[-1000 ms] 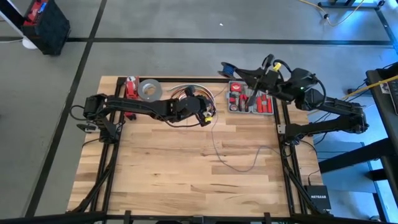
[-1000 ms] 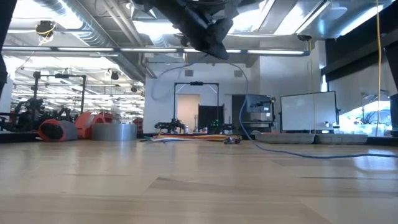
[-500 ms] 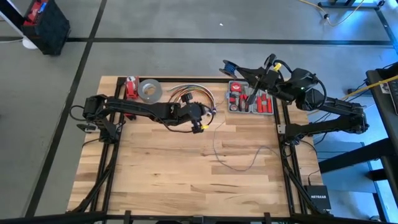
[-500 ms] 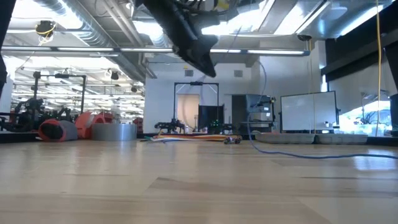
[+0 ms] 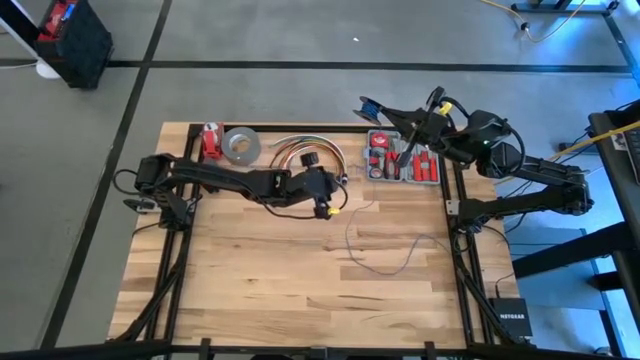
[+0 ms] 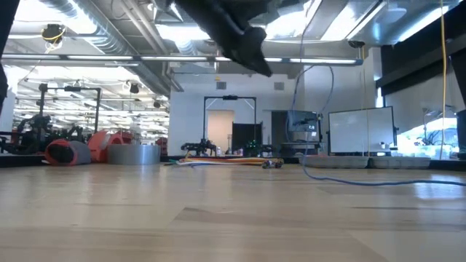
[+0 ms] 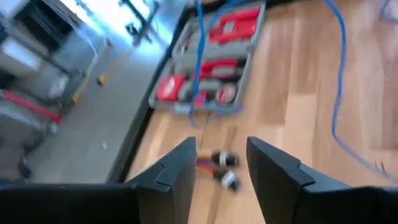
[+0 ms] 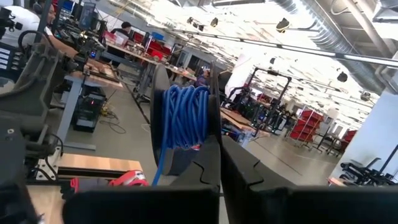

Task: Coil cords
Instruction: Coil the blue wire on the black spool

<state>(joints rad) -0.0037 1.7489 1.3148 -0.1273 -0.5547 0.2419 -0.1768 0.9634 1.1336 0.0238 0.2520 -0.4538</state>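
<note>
Fingers of the left end effector (image 7: 221, 165) stand apart, empty; right end effector (image 8: 217, 152) clamps the cord spool (image 8: 185, 118).

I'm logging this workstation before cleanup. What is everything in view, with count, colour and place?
cord: one, bluish-grey, loose across the table's middle right, leading up to the spool
spool: one, dark, wound with blue cord, beyond the table's far edge
tool case: one, grey with red tools, far right
cable bundle: one, orange, red and white, far middle
tape roll: one, grey, far left
red object: one, beside the tape roll
table: one, light wood
left gripper: open, empty, above table centre
right gripper: shut on spool
</note>
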